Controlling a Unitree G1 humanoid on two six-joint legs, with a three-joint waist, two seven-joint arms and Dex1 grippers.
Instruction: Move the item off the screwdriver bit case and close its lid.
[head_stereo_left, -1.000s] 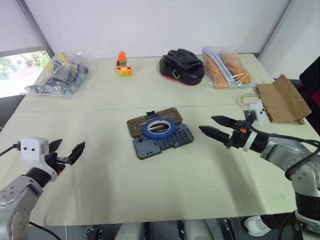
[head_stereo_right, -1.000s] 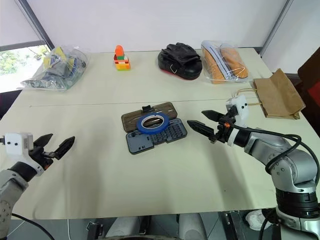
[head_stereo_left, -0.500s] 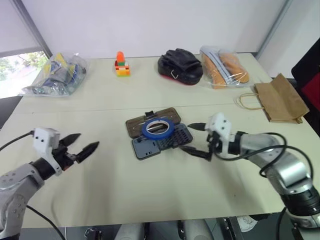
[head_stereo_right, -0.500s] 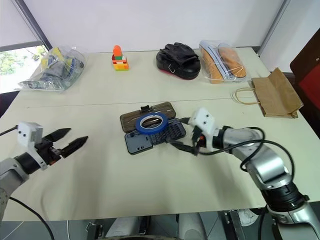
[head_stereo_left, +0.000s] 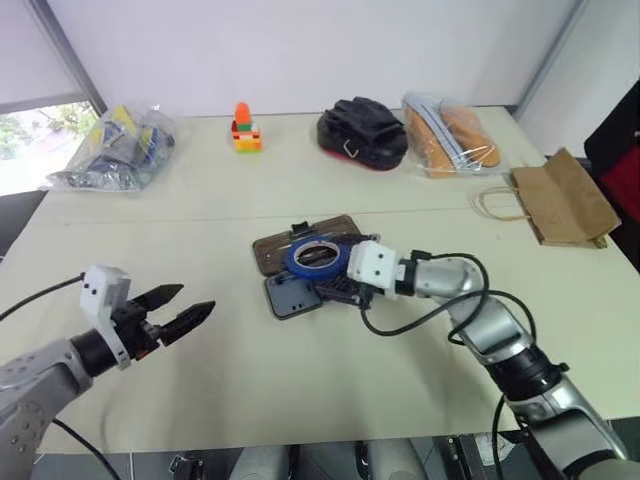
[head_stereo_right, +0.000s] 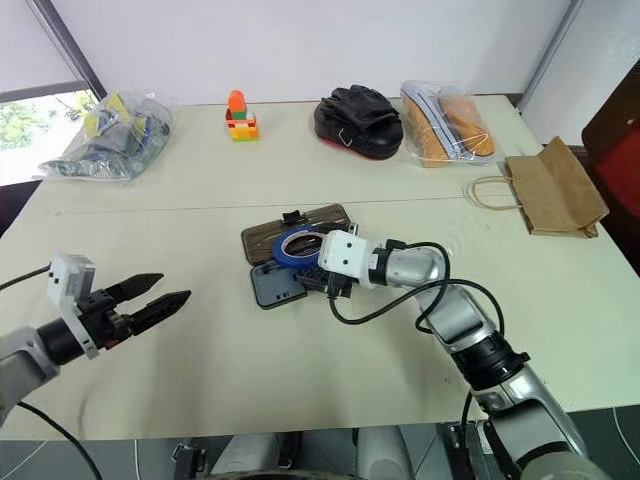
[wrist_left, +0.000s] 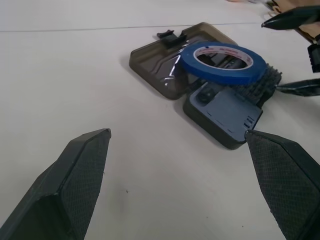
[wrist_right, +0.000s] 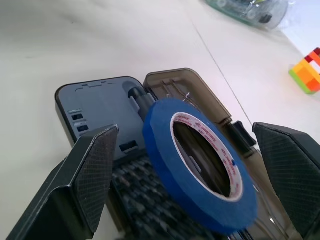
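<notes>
Between the right gripper's (wrist_right: 185, 185) wide-spread fingers sits the blue tape ring (wrist_right: 200, 160), lying flat across the hinge line of the screwdriver bit case (head_stereo_left: 318, 278), half over the bit rows, half over the open lid (wrist_left: 165, 62). Fingers flank the ring on either side, nothing gripped yet, no contact I can confirm. Ring looks light and stiff, a cardboard-core roll with smooth sides; it should slide off easily and won't deform under a pinch. Best hold, I'd say: one finger through the wide hole, the other on the outer wall, or a pinch straight across the outer edge. Avoid pushing down, since the case is light plastic and will likely skate on the table (head_stereo_left: 400, 400) or tip at the hinge. Lid is thin translucent brown plastic, laid flat open on the side of the case away from the right gripper's wrist, black latch tab (head_stereo_left: 299, 232) at its far edge; flexible, so fold it from that edge once the ring is clear. Left gripper (head_stereo_left: 185, 310) is well apart from the case on its other side, fingers fully spread and empty, pointed toward it over bare table. Further out beyond the case: a toy block stack (head_stereo_left: 246, 128), black pouch (head_stereo_left: 362, 130), two clear bags (head_stereo_left: 115, 148), brown paper bag (head_stereo_left: 562, 198), all well clear of the work.
</notes>
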